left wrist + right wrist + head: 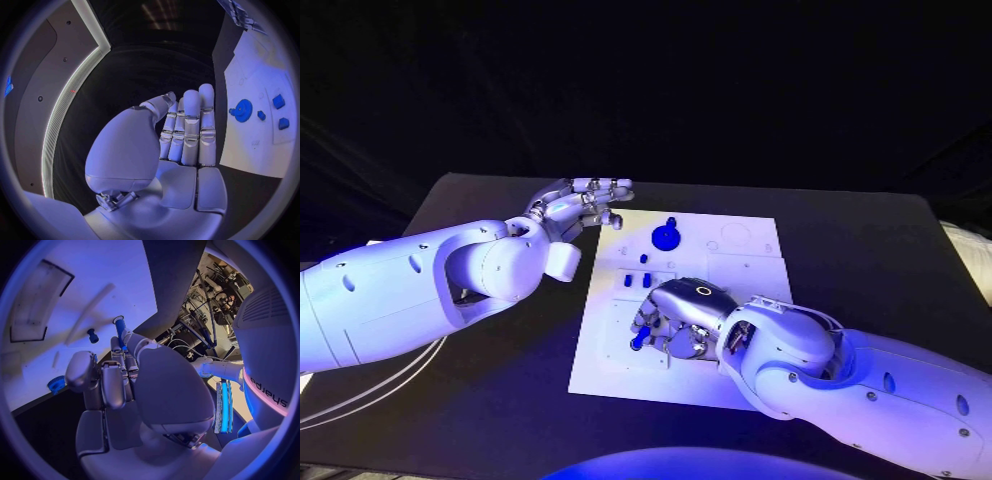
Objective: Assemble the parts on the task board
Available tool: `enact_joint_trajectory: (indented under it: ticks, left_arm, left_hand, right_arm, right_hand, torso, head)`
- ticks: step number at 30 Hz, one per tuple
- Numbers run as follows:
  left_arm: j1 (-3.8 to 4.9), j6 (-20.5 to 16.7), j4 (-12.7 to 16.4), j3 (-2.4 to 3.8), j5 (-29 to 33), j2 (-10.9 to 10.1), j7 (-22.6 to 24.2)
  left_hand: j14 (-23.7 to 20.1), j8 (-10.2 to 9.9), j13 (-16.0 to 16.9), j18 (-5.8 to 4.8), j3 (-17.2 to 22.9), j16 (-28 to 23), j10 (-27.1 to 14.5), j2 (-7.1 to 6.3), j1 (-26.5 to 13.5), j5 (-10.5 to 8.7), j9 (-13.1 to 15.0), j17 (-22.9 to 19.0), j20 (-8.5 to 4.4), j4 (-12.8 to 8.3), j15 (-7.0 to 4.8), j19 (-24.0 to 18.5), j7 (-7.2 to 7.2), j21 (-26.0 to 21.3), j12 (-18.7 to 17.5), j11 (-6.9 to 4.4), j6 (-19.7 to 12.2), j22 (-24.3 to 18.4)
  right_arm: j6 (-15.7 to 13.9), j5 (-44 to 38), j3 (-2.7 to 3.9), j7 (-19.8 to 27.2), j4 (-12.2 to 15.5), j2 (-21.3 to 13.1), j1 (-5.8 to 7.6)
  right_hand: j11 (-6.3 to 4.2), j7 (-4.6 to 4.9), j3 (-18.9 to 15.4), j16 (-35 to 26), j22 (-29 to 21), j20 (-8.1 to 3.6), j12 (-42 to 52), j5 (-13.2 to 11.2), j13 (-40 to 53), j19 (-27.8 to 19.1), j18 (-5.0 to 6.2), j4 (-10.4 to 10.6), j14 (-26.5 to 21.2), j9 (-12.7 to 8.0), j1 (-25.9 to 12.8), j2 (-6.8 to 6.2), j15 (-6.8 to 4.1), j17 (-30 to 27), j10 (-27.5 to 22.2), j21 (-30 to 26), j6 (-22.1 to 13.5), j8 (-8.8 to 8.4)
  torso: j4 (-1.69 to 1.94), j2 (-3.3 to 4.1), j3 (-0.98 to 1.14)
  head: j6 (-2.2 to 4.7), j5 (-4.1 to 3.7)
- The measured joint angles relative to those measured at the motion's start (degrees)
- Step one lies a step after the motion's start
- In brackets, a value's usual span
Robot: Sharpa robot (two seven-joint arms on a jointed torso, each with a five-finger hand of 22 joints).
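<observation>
Entry, my own two hands at the black counter point(473, 420). Hidden or unclear: my right robot hand point(678, 322) covers the near middle of the white task board point(747, 262), so whatever lies under the palm cannot be read; the faint outlines printed toward the board's far right corner are too pale to identify; my right forearm cuts off the board's near right corner. Right robot hand: fingers curled down onto the board, pinching a slim blue peg point(120, 331) between thumb and fingertip; in the head view only a short blue tip point(639, 342) shows at the hand's left side, near the board's left edge. Whether the peg's end touches the board I cannot tell. Left robot hand point(574, 212): at the board's far left corner, fingers straight and held close side by side, thumb set off a little, holding nothing; its fingertips reach just over the board's corner, contact uncertain. Loose parts on the board: one blue gear point(666, 237) near the far edge, left of centre; two small blue blocks point(636, 281) between the gear and my right robot hand; a small blue stud point(92, 335) standing in the board near the peg.
</observation>
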Motion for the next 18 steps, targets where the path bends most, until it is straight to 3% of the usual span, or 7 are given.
enact_joint_trajectory:
  ticks: [18]
  left_arm:
    - [0.0, 0.08, -0.02, 0.0, 0.0, 0.09, -0.04]
  left_hand:
    - [0.0, 0.0, 0.0, 0.0, 0.0, 0.0, 0.0, 0.0, 0.0, 0.0, 0.0, 0.0, 0.0, 0.0, 0.0, 0.0, 0.0, 0.0, 0.0, 0.0, 0.0, 0.0]
  right_arm:
    - [1.28, -2.16, -0.58, -1.05, -1.66, 1.66, 0.07]
  right_hand:
    - [0.0, -0.09, 0.29, 0.0, -0.1, 0.22, 0.25, 0.01, 0.3, -0.23, 0.0, -0.31, 0.0, 0.0, -0.05, 0.0, 0.0, -0.17, 0.0, 0.0, -0.11, -0.32]
  torso:
    - [0.02, 0.03, 0.0]
  head:
    - [-0.26, 0.23]
